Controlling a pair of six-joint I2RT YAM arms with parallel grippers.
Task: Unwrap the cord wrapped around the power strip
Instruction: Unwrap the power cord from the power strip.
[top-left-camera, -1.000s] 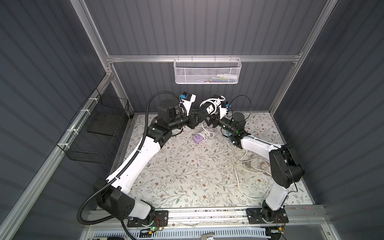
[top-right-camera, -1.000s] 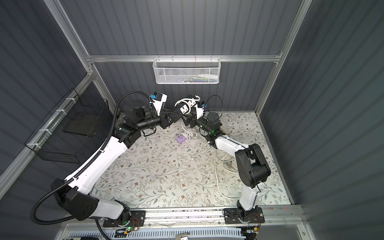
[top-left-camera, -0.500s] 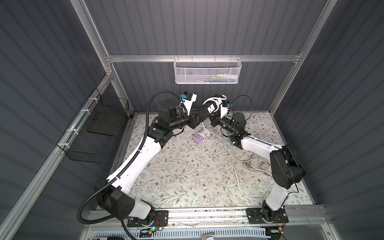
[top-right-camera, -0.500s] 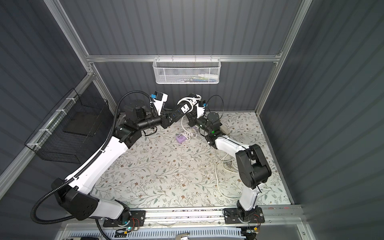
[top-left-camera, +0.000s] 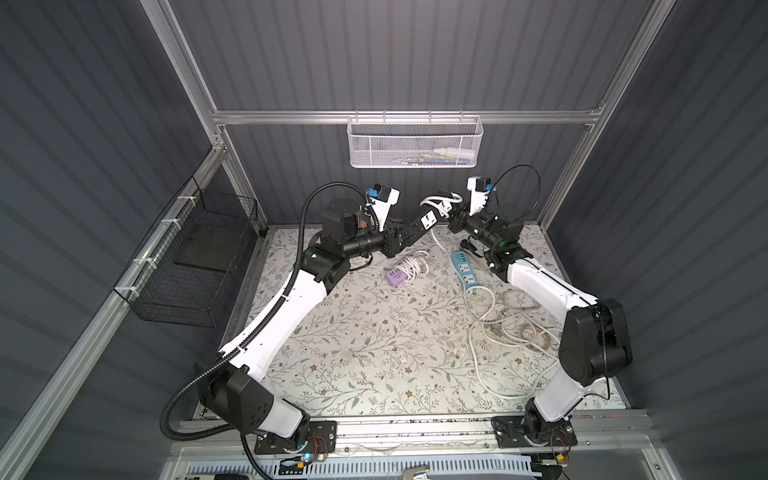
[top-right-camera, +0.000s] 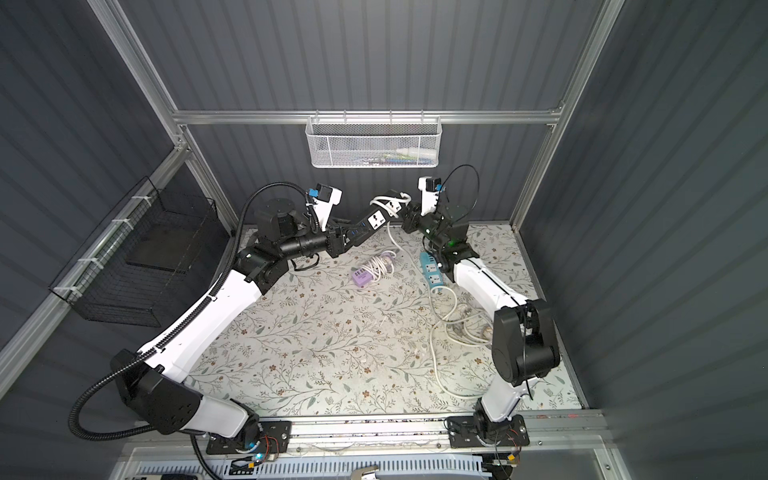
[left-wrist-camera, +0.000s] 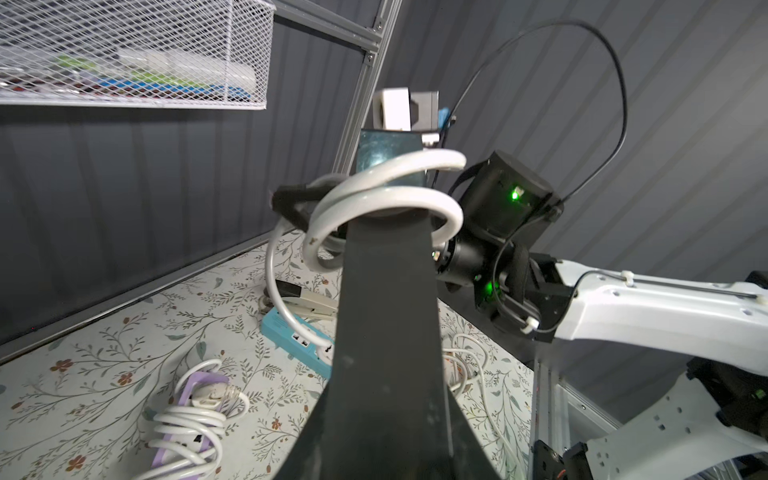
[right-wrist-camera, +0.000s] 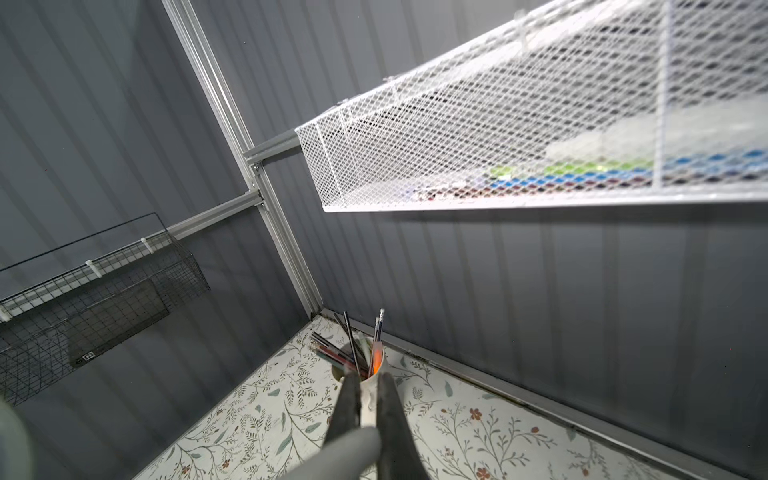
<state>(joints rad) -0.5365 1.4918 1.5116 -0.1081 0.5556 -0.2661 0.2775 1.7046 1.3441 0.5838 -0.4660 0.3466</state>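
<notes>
A black power strip (top-left-camera: 419, 221) (top-right-camera: 368, 220) is held up in the air, slanting, with my left gripper (top-left-camera: 395, 243) (top-right-camera: 338, 241) shut on its lower end. In the left wrist view the strip (left-wrist-camera: 386, 316) fills the middle and hides the left fingers. The white cord (top-left-camera: 437, 203) (top-right-camera: 388, 203) (left-wrist-camera: 374, 195) loops about twice round the strip's upper end, and a strand hangs down to the table. My right gripper (top-left-camera: 455, 218) (top-right-camera: 405, 216) (right-wrist-camera: 368, 378) is at that upper end, shut on the cord (right-wrist-camera: 349, 453).
On the floral mat lie a purple power strip (top-left-camera: 401, 272) with its cord wound on, a blue power strip (top-left-camera: 467, 270), a stapler (left-wrist-camera: 307, 303) and loose white cords (top-left-camera: 507, 328). A pen cup (right-wrist-camera: 361, 365) stands at the back wall. A white mesh basket (top-left-camera: 415, 141) hangs above, a black wire basket (top-left-camera: 195, 257) at the left.
My right gripper has shut on the cord at the strip's upper end. The strip and both grippers have shifted slightly to the right.
</notes>
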